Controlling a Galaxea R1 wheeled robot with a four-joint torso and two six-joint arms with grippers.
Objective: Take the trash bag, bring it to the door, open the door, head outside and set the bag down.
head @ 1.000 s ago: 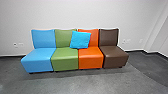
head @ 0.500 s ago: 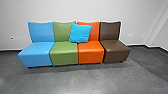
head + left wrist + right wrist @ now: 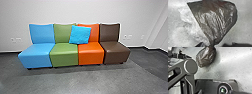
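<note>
Coloured seats (image 3: pixel 64 55) at twelve o'clock have dropped slightly in view: the robot has shifted, still indoors. A dark trash bag (image 3: pixel 214 21) is near the left gripper (image 3: pixel 216 44); its opening and hold, like the right gripper's (image 3: pixel 216 91), I cannot tell.

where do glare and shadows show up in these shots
Head view: soft sheen on the coloured seats, faint shadow on the floor below them; left wrist view: bright streaks of glare on the dark bag; right wrist view: soft shadow beside the bag.
</note>
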